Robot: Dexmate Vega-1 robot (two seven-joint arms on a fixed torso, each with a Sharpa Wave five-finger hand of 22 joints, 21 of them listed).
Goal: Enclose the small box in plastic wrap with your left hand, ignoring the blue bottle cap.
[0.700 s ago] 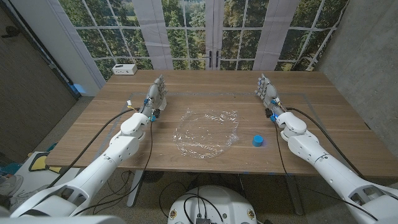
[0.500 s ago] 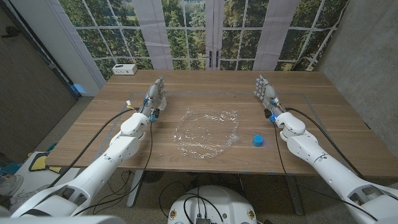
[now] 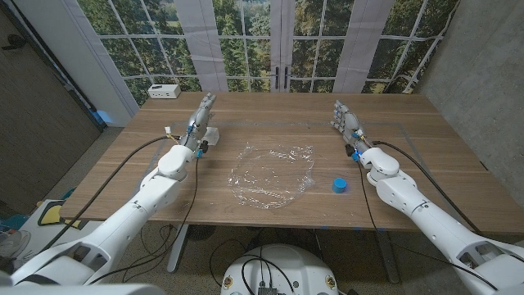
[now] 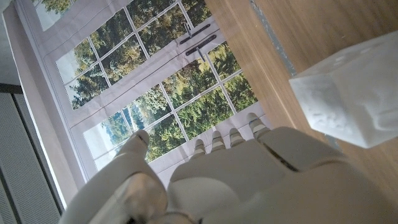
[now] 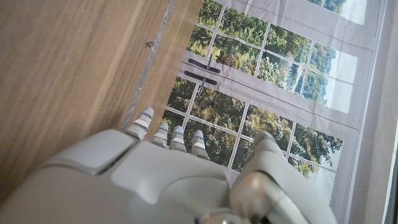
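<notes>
1. Left hand point(image 3: 201, 115): upper left of centre in the head view, at the end of a white arm reaching diagonally up from the bottom left corner. Fingers extended and apart, pointing toward the far table edge; it holds nothing.
2. Small white translucent box point(image 3: 211, 133): on the wooden table point(image 3: 426, 131), just beside the left hand's wrist, on its right in the frame. In the left wrist view, the box point(image 4: 355, 87) shows at the right edge.
3. Crumpled sheet of clear plastic wrap point(image 3: 272, 174): spread at the table's centre, apart from the box.
4. Right hand point(image 3: 345, 117): upper right of centre, fingers straight and parted, empty.
5. Blue round bottle cap point(image 3: 339, 185): right of the wrap, beside the right forearm.
6. White rectangular device point(image 3: 164, 91): far left table corner.
</notes>
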